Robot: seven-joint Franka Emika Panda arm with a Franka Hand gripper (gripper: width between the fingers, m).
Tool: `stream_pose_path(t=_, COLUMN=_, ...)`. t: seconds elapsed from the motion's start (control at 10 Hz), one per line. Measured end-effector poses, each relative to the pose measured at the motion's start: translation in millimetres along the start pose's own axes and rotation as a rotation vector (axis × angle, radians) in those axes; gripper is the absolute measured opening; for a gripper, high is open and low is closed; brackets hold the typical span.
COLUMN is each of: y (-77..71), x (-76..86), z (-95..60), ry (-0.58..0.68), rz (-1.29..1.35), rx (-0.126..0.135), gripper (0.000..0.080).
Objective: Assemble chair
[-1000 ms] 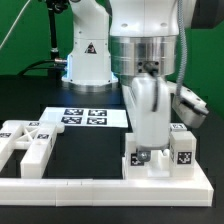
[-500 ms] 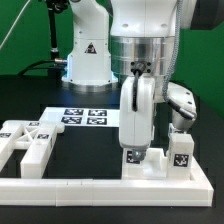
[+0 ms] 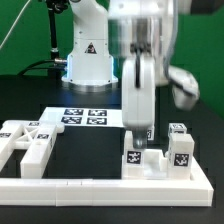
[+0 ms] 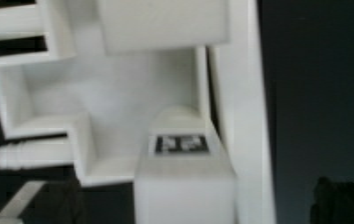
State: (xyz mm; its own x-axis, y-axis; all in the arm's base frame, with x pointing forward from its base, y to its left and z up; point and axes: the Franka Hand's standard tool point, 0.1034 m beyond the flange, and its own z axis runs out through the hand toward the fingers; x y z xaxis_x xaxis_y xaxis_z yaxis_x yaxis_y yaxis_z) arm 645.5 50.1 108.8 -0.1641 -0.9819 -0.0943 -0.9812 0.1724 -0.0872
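fingers (image 3: pixel 136 126) of the gripper (image 3: pixel 138 138) hang tips-down just above the chair (image 3: pixel 156 164). they are smeared in the exterior view, so i cannot tell whether they are spread or pressed together, or whether they touch or hold anything.

only the exterior view shows the whole layout. the chair is a low white block right under the tips, with short square tagged posts (image 3: pixel 180 155) rising just to the exterior view's right of the fingers. it sits against the long white rail (image 3: pixel 90 186), which runs nearer the camera than the fingers. well apart, to the exterior view's left of the fingers, an x-braced piece (image 3: pixel 27 140) lies on the black table (image 3: pixel 90 150). the marker board (image 3: pixel 80 115) lies behind the fingers.

only the wrist view shows the chair (image 4: pixel 103 100) up close: stepped white faces, one square tag (image 4: pixel 183 143) and a long straight white edge against the dark table (image 4: pixel 316 100). the fingers cannot be made out clearly there either.
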Motion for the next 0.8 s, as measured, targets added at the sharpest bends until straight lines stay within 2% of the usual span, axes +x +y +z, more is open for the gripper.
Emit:
stream_pose_path(t=0.1, y=-0.4, x=0.3, z=-5.0, ry=-0.004, rz=0.002, rx=0.006, gripper=0.0647)
stream_pose_path(t=0.6, y=1.1, x=-0.1, z=-1.3, ry=-0.001, rz=0.0, rx=0.001, gripper=0.0649)
stream_pose_path(t=0.8, y=3.0, x=1.1, z=-7.3, ry=-0.004, rz=-0.09, rx=0.01, gripper=0.0649)
